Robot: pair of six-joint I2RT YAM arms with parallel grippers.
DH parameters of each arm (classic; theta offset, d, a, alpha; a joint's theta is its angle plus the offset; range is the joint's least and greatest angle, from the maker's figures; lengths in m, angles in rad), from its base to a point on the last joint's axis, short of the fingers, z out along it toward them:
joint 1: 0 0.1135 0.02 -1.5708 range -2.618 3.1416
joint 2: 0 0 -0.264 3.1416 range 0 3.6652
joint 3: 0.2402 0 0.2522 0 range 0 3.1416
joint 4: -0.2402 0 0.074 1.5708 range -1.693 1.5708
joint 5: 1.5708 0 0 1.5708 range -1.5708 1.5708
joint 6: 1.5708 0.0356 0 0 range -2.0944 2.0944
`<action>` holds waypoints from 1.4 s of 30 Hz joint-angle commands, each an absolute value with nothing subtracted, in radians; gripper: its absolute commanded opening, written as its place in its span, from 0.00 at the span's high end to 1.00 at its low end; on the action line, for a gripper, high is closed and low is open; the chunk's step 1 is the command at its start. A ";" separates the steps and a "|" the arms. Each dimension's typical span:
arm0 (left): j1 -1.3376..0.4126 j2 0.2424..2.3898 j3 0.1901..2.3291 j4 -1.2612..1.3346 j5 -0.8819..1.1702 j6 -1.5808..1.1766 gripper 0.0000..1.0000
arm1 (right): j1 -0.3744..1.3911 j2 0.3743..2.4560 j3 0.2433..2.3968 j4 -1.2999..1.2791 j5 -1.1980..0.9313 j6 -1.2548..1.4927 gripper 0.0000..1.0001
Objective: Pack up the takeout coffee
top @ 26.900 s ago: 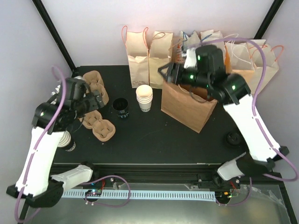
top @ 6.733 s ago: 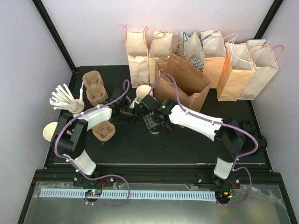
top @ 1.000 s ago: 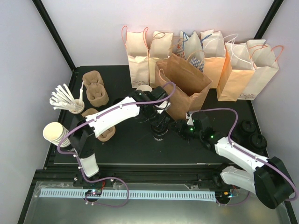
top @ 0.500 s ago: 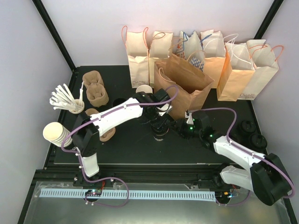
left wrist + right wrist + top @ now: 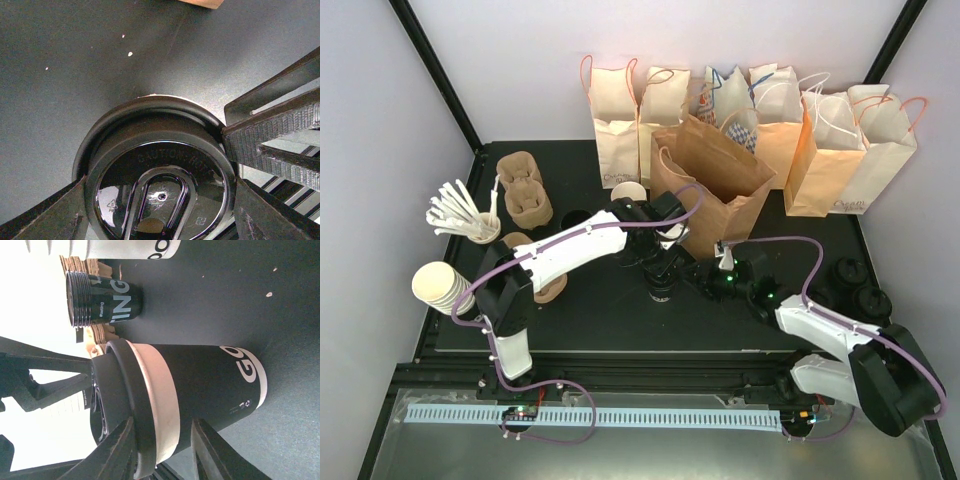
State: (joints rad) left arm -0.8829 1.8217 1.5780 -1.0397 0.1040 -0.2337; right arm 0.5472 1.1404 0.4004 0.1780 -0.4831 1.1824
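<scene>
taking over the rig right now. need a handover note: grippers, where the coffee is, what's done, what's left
Left gripper: comes down from above, pressed against both sides of the lid; looks like a grip on the coffee cup.
Right gripper: open, level with the cup's side, not gripping it.
Cup: upright on the black table, just in front of the leaning brown bag, not in it.
Done: lid is on the cup.
Left: lift the cup and set it into a bag.
</scene>
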 commanded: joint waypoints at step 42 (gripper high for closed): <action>-0.902 1.946 1.529 -1.063 0.169 -0.168 0.34 | 0.561 1.155 0.311 0.037 -0.511 1.225 0.75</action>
